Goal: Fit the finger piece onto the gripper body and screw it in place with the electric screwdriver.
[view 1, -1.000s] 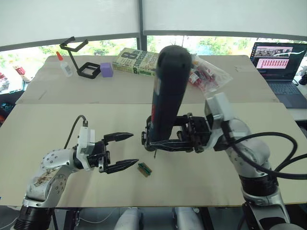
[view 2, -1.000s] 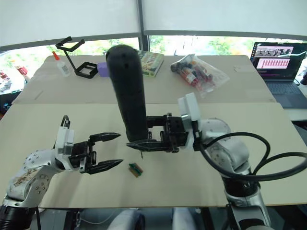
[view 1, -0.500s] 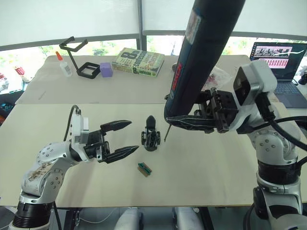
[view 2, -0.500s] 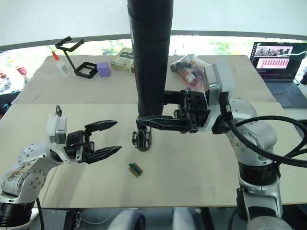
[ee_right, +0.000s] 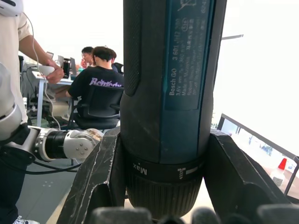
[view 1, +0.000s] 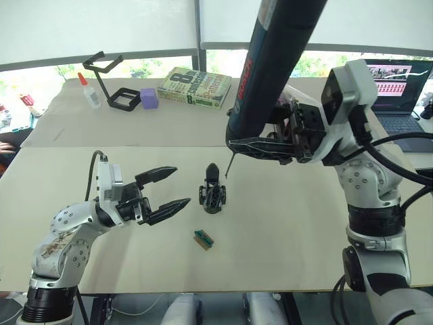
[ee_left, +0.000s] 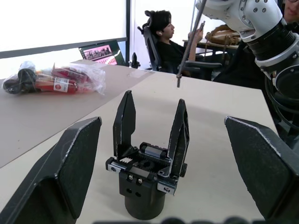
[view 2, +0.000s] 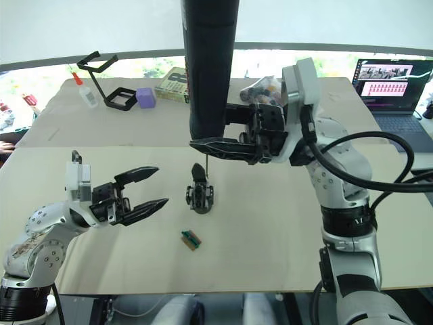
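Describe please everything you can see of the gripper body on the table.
The gripper body is a small black block that looks like plastic with metal fittings, on a round base. It stands upright on the pale table, alone, with nothing else touching it. In the left wrist view two pointed black fingers rise from its top, spread apart, above a ribbed rail and a roller-like part. The open left gripper faces it from the side, and the bit of the electric screwdriver hangs above it, clear of it.

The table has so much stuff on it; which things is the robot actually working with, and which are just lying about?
In use:
- screwdriver, held in right claw
- gripper body
- left claw, open

Lying about:
- book
- glue bottle
- purple block
- wire stand
- bag
- laptop
- green block
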